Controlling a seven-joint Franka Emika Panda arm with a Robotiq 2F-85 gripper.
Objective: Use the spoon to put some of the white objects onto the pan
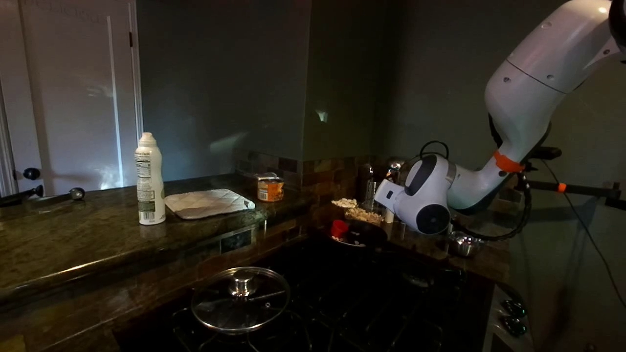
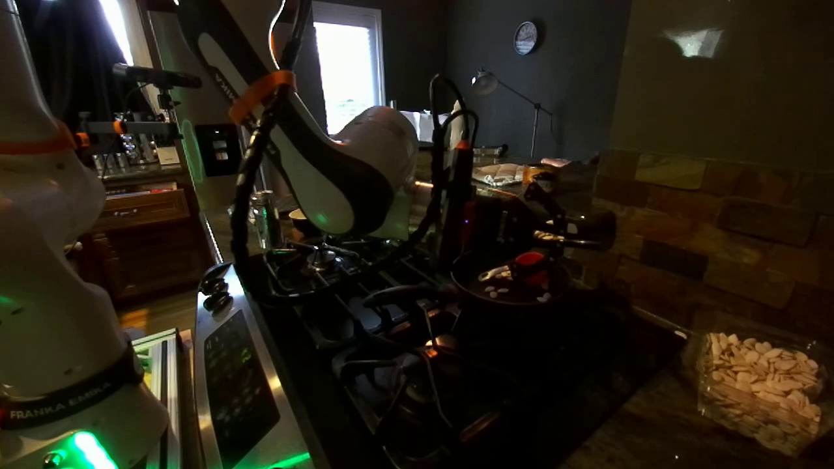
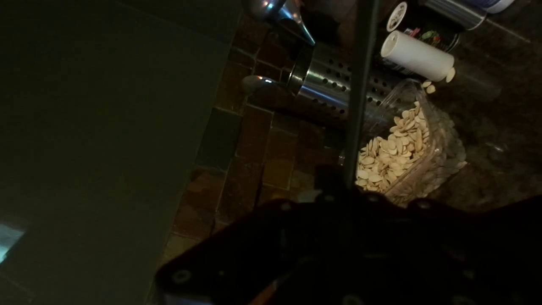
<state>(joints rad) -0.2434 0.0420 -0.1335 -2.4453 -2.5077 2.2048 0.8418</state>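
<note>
Rising from my gripper (image 3: pixel 344 186) in the wrist view is the thin dark handle of the spoon (image 3: pixel 360 93). My jaws stand shut on it; its bowl is hidden below them. White seeds (image 1: pixel 344 202) show apart from the tub in an exterior view, seemingly on the spoon's bowl, too dark to make out. The white objects, pale flat seeds, fill a clear plastic tub (image 3: pixel 394 156), near the gripper in the wrist view. On the stove sits the dark round pan (image 2: pixel 470 285), holding several white seeds and a red cup (image 2: pixel 531 262).
A perforated steel utensil holder (image 3: pixel 326 84) and a white shaker (image 3: pixel 419 55) stand beyond the tub. The tiled backsplash (image 2: pixel 717 208) borders the stove. A glass lid (image 1: pixel 239 300) lies over a burner. The raised counter bears a white bottle (image 1: pixel 150 181), quilted pad (image 1: pixel 210 203) and can (image 1: pixel 270 189).
</note>
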